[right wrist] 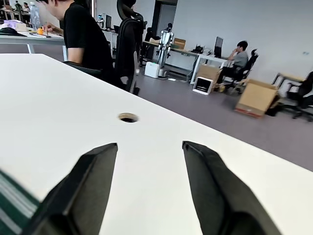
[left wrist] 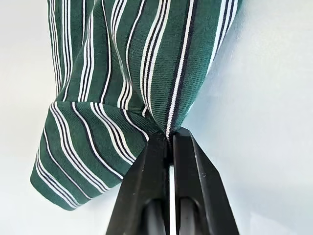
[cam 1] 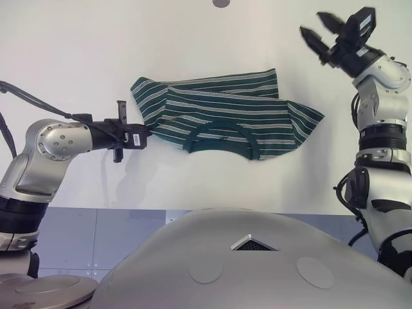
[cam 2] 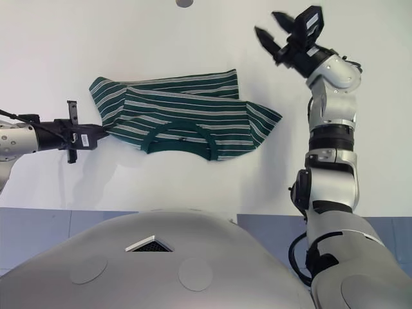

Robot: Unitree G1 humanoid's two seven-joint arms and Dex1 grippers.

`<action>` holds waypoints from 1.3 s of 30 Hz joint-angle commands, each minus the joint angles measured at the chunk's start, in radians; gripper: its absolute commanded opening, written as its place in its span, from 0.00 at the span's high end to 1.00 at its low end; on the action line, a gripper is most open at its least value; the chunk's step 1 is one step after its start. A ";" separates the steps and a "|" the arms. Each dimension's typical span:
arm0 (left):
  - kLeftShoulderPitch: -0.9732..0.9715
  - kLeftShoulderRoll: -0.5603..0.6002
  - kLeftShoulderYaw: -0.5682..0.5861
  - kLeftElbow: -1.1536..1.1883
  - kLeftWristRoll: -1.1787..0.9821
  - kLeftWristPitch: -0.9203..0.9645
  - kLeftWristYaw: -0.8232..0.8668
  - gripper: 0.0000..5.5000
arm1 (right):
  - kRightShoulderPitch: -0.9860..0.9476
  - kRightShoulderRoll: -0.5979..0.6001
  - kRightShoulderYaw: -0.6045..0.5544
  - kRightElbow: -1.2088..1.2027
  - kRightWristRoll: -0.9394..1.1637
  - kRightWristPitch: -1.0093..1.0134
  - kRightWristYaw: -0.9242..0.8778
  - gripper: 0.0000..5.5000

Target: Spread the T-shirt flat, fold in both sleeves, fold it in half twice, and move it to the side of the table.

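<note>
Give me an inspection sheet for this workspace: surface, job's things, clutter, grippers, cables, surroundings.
Surface: white table, one round hole.
Job's things: striped T-shirt lies bunched, not flat, collar towards the robot.
Clutter: nothing seen.
Grippers: left gripper, jaws shut on the T-shirt's left edge; right gripper beyond the T-shirt's right side, jaws open, empty.
Cables: black cable along the left arm, off the T-shirt.
Surroundings: chair, boxes beyond the table.
</note>
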 commanded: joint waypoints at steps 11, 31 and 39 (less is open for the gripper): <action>0.103 0.060 0.117 -0.107 -0.102 0.099 -0.063 1.00 | 0.472 -0.498 0.226 -0.631 -0.091 0.087 0.507 0.55; 0.075 0.046 0.102 -0.069 -0.100 0.101 -0.040 1.00 | 0.376 -0.448 0.334 -0.525 -0.196 0.024 0.458 0.97; 0.094 0.081 0.286 -0.106 -0.308 0.267 -0.108 1.00 | 0.248 -0.515 0.180 -0.668 0.216 0.425 0.624 0.99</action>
